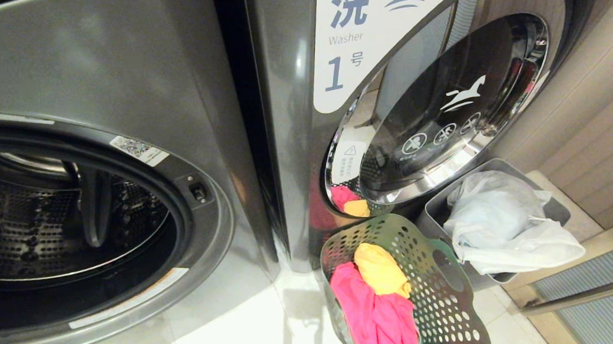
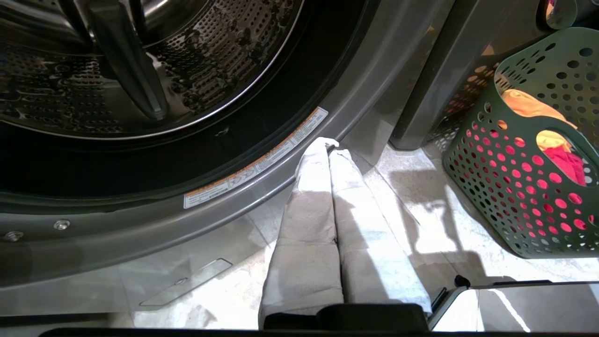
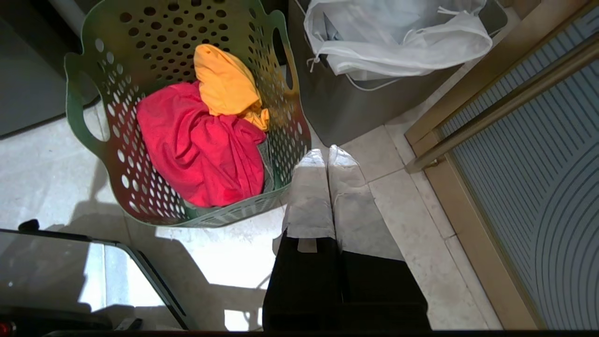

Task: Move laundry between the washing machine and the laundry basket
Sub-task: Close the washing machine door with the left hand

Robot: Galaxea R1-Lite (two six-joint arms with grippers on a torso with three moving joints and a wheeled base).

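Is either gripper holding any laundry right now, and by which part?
Nothing is held. The left gripper and right gripper are both shut and empty; the red-pink cloth and yellow cloth lie in the laundry basket.

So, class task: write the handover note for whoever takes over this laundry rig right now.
Left gripper: shut, empty, low in front of the open washing machine.
Right gripper: shut, empty, beside the green laundry basket.
Red-pink cloth and yellow-orange cloth: both in the basket.
Drum: no laundry visible in it.
Done: if unloading, all visible pieces are out.
Left: if loading, both pieces still need moving.
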